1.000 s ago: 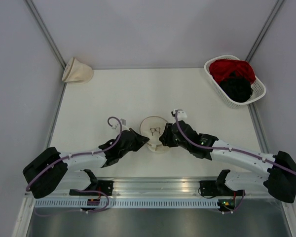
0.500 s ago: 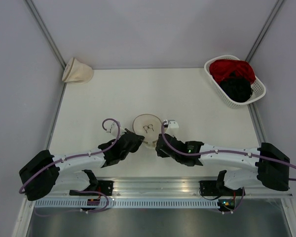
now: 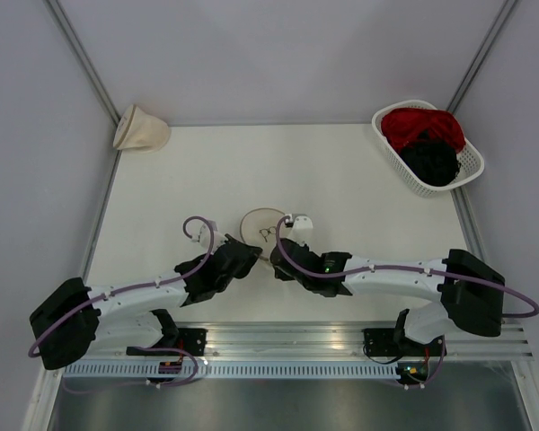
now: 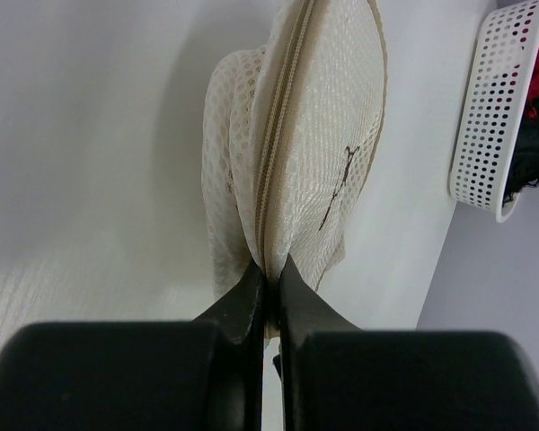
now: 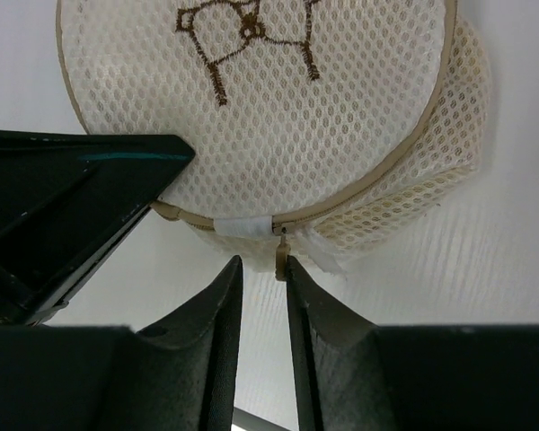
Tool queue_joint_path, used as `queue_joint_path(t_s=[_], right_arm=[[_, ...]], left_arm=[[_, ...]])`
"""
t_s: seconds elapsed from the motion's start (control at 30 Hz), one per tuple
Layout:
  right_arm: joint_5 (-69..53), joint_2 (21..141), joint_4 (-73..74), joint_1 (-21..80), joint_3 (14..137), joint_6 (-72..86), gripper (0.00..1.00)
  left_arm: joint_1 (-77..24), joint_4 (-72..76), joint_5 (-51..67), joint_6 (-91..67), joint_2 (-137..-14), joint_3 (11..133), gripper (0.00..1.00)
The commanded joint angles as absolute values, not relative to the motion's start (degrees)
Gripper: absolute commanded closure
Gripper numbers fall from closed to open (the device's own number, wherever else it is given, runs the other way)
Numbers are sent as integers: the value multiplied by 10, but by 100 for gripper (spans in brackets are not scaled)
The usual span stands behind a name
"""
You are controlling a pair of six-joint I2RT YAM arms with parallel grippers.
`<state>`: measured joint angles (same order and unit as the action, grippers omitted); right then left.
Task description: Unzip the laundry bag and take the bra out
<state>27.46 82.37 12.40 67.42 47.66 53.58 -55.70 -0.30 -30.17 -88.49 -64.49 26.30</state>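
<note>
Top external view: the laundry bag (image 3: 262, 224) sits on the table (image 3: 368, 189) a little left of the frame's middle. Both arms meet at its lower edge. The left gripper (image 3: 253, 255) reaches in from the lower left. Its wrist view shows the fingers (image 4: 249, 292) pinched tight on the bag's rim, right at the zipper (image 4: 283, 135) that runs up the frame's centre. The right gripper (image 5: 263, 269) points at the rim below the dark mark (image 5: 242, 36). Its jaws stand a narrow gap apart, and the zipper pull (image 5: 280, 257) hangs at the mouth of that gap, just beside one finger and not clamped. At upper right a white basket (image 3: 463, 166) holds a red garment (image 3: 418, 126) and a black garment (image 3: 431, 162). A cone-shaped bag (image 3: 141, 127) lies at upper left.
</note>
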Motion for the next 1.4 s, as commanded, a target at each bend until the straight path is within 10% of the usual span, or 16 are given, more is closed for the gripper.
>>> queue_joint_path(t_s=[0.0,0.37,1.03,1.37], right_arm=[[307,837,112,679,504,523,69],[312,850,125,671,502,515,99],[312,781,165,590,418,468,100],[313,800,152,526,429,413,100]], left_arm=[[-560,-13,-322,-900,-630,267,98],[-561,-13,-316,-893,-607,255,98],[-556,-38,-258,-585,-441,177,98],[-515,-45,-39,-384,-503,230,98]])
